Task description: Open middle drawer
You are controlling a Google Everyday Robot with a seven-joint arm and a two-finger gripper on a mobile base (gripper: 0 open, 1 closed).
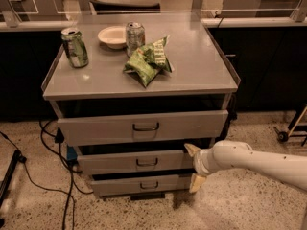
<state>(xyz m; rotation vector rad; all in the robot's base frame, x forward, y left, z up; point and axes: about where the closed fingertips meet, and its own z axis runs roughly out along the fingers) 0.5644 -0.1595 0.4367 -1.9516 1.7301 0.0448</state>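
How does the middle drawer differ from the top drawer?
The top drawer has a taller front than the middle drawer. The top drawer juts out farther than the middle drawer. The gripper sits at the middle drawer's right end, not the top drawer's. Both are grey with dark bar handles.

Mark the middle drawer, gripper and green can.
middle drawer (128, 163): camera view, front panel left of handle.
gripper (189, 168): camera view, between fingertips, at drawer's right end.
green can (75, 48): camera view, its side.

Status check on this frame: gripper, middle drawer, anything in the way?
Gripper at the right end of the grey metal middle drawer, jaws open. Its small dark bar handle not gripped. Nothing blocking the drawer front.
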